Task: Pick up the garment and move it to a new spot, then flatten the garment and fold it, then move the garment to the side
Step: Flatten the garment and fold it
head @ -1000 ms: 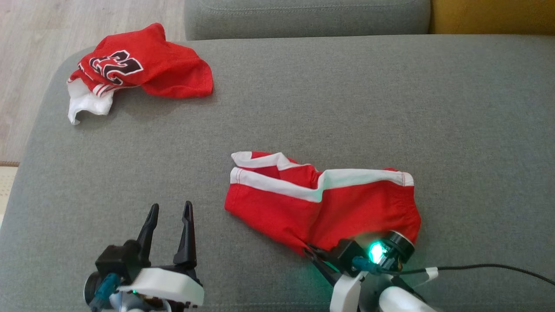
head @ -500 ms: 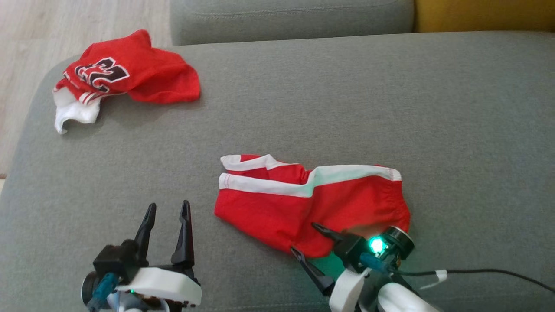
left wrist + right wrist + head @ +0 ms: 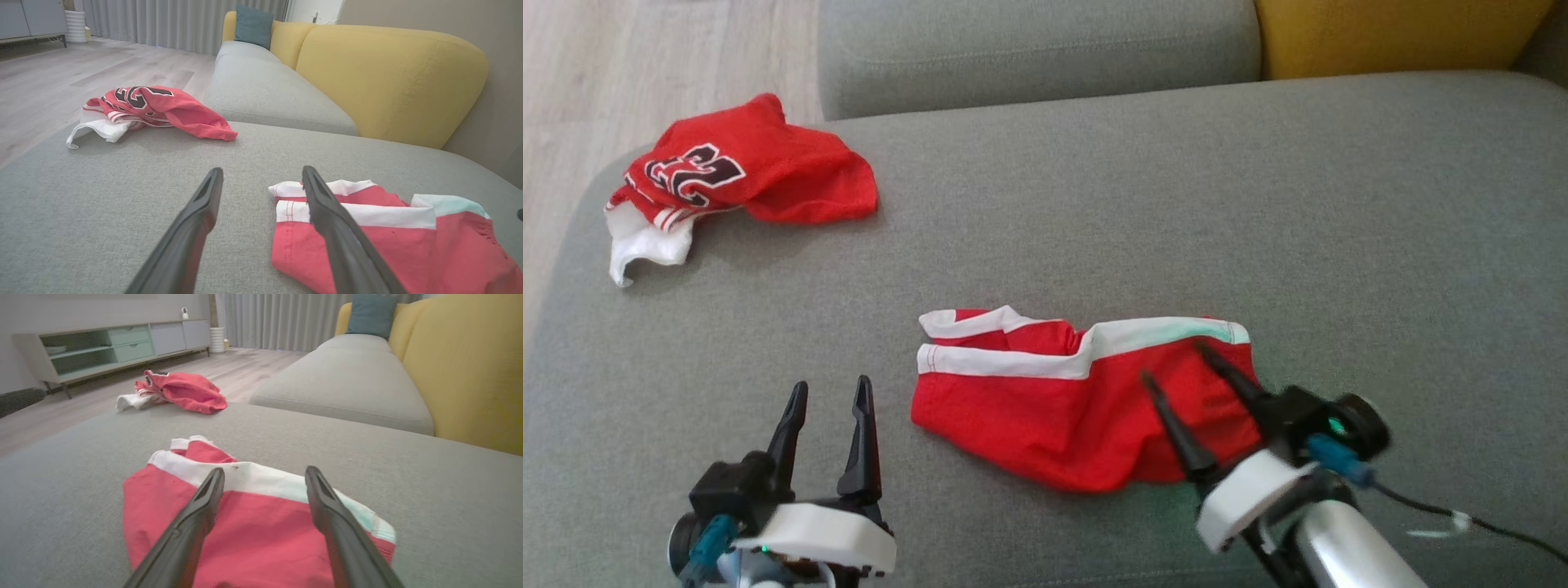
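Reference is the head view, with 12 o'clock pointing away from the robot. The garment (image 3: 1045,416) lies on the sofa seat (image 3: 1094,204), toward its 6 o'clock edge. A second garment (image 3: 752,171) lies on the same seat at 10 o'clock from the first, well apart from it, near the seat corner. The left gripper (image 3: 832,382) is over bare seat at 9 o'clock of the garment, near its edge. The right gripper (image 3: 1174,362) is over the garment's 3 o'clock half. An adjoining cushion (image 3: 1029,49) lies behind the seat at 12 o'clock, the backrest (image 3: 1388,33) at 1 o'clock, the floor (image 3: 645,65) at 11 o'clock
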You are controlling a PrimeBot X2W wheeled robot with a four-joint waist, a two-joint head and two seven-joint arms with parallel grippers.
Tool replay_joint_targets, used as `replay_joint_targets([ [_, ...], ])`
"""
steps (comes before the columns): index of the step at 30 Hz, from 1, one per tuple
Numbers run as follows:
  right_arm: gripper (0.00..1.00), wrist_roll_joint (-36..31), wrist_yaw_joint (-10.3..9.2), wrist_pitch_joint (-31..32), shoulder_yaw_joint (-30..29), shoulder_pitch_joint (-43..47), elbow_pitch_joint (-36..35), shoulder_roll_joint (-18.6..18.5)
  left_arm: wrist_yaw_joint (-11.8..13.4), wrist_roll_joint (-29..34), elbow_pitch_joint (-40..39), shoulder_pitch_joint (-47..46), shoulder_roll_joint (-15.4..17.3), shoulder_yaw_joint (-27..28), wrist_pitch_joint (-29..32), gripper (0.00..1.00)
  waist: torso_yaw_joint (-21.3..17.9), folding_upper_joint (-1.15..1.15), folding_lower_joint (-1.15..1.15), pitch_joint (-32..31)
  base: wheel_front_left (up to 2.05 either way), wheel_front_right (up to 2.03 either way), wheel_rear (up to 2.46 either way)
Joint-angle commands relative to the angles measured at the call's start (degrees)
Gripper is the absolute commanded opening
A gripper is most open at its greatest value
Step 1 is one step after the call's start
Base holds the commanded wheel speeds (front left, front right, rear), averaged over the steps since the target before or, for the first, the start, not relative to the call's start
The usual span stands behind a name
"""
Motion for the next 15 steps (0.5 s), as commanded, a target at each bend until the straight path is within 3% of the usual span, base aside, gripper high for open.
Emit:
replay_joint_targets([
  [1,1.00,-0.2,0.42,-0.7,-0.3,-0.1,-2.1,1.0,0.0,0.3,-2.2,-0.9,-0.1,1.9,-0.7,1.00,0.2,0.00,0.00,-0.5,0.00,0.00,0.00],
  [8,1.00,0.1,0.42,-2.7,-9.6,0.9,-1.9,2.6,0.4,0.3,-2.5,-0.1,-0.1,2.1,-0.7,1.00,1.2,0.00,0.00,-1.6,0.00,0.00,0.00],
  [15,1.00,2.3,0.42,-4.9,-13.2,0.1,-0.3,2.7,0.9,0.2,-2.8,0.9,-0.1,2.2,-0.7,1.00,1.9,0.00,0.00,-2.2,0.00,0.00,0.00],
])
